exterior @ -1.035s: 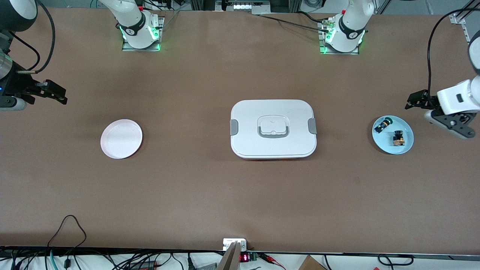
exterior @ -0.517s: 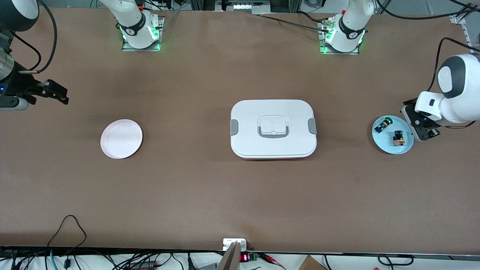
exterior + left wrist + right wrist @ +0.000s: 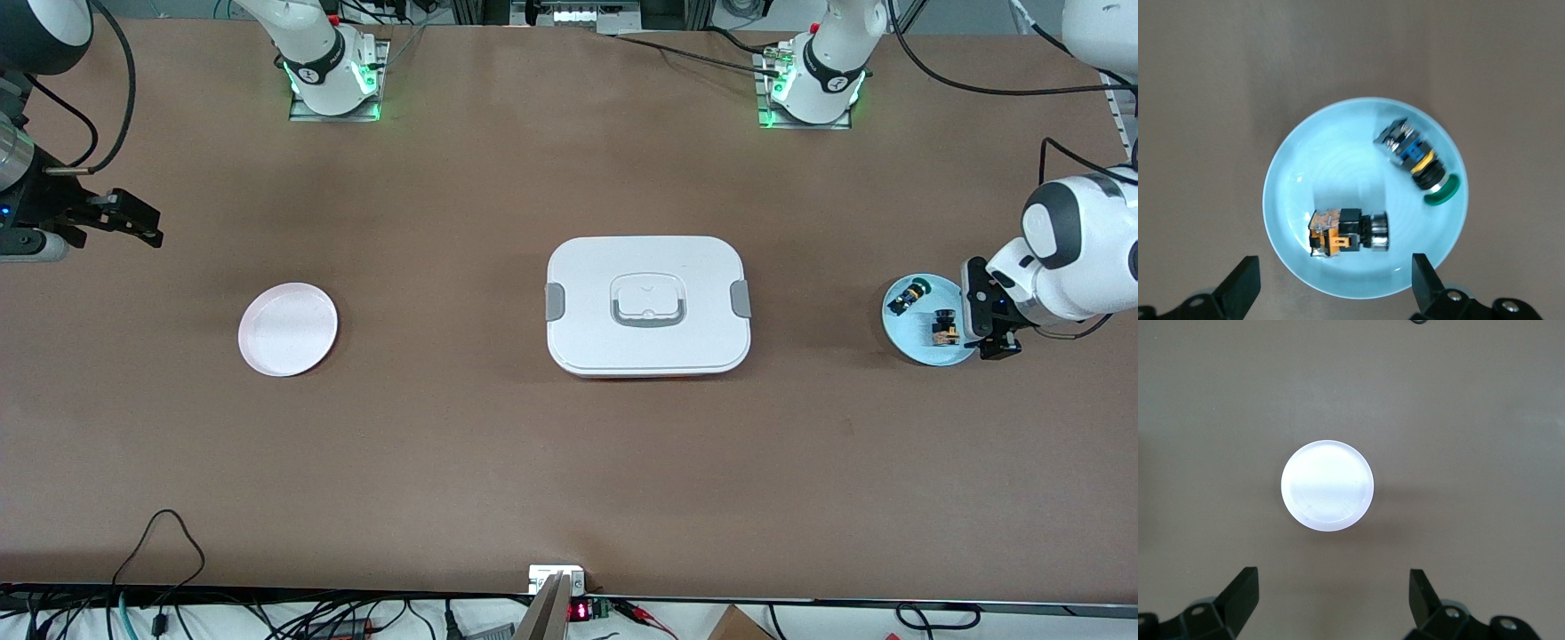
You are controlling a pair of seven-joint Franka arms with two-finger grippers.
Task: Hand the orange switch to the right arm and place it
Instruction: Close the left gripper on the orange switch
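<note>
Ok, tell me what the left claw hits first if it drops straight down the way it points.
Probably the round light-blue plate near its rim, beside the small black switch with the orange band. The open left claw hangs over that edge; exact depth is unclear.

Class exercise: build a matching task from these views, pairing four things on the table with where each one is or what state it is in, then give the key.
1 orange switch
2 pink plate
3 white box
4 left gripper

A lid on, mid-table
B open, over the blue plate
C lying on the blue plate beside the green switch
D bare, toward the right arm's end

Pairs: 1-C, 2-D, 3-A, 4-B
</note>
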